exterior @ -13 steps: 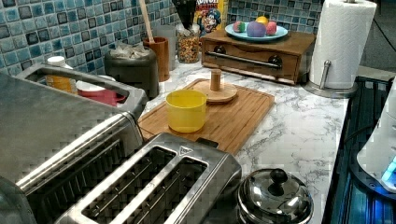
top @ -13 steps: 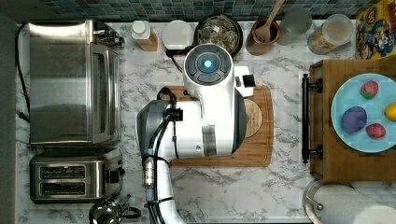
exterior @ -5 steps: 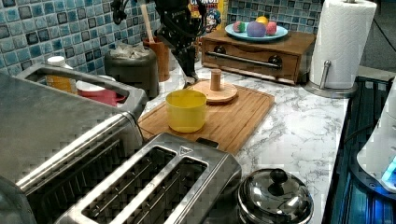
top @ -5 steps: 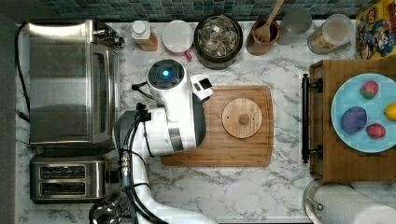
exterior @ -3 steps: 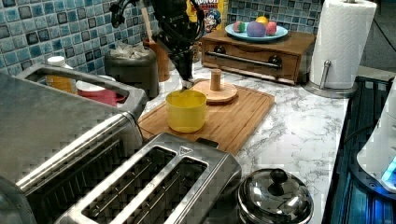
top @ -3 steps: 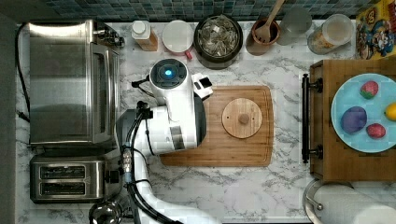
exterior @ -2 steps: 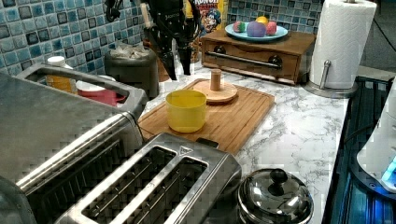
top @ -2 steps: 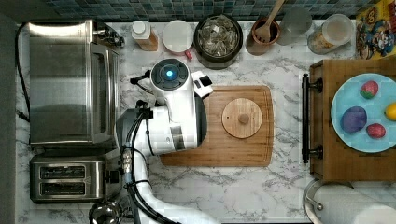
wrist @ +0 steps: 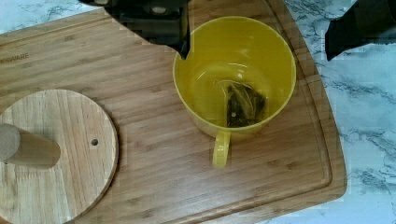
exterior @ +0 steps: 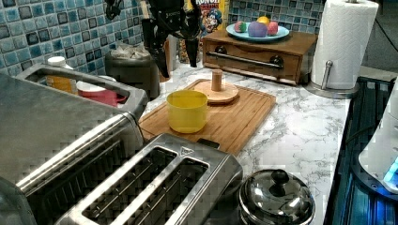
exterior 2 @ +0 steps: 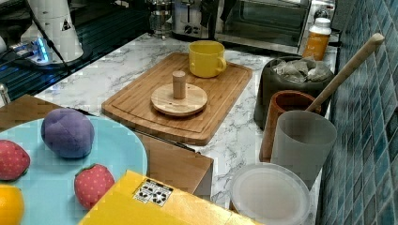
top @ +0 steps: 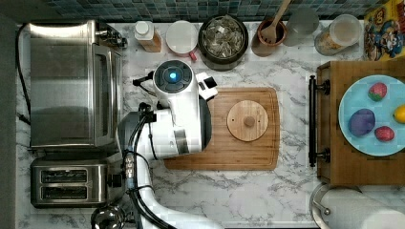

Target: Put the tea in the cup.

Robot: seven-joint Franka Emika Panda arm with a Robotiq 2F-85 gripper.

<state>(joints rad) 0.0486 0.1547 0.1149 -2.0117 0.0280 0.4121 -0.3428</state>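
A yellow cup (wrist: 201, 56) stands on the wooden board (wrist: 140, 158), with one tea bag (wrist: 243, 105) lying in its bottom. My gripper (wrist: 257, 32) hangs open above the cup's rim with nothing between its fingers. In the left view the gripper (exterior: 178, 58) is well above the yellow cup (exterior: 187, 111). In the right view the cup (exterior 2: 206, 58) stands under the gripper (exterior 2: 218, 14). More tea (top: 223, 36) fills a dark bowl (exterior: 133, 72) at the back. In the top view my arm (top: 179, 114) covers the cup.
A white mug (top: 181, 37) with a pink-red handle sits beside the dark bowl. A round wooden lid (top: 247, 120) lies on the board (top: 248, 155). A brown pot with a spoon (top: 270, 33), a tumbler (top: 302, 21), a jar, a toaster oven (top: 71, 81) and a toaster ring the counter.
The arm moved from the board's middle to above the yellow cup. The fingers, close together a second ago, now stand apart, and the gripper has come down.
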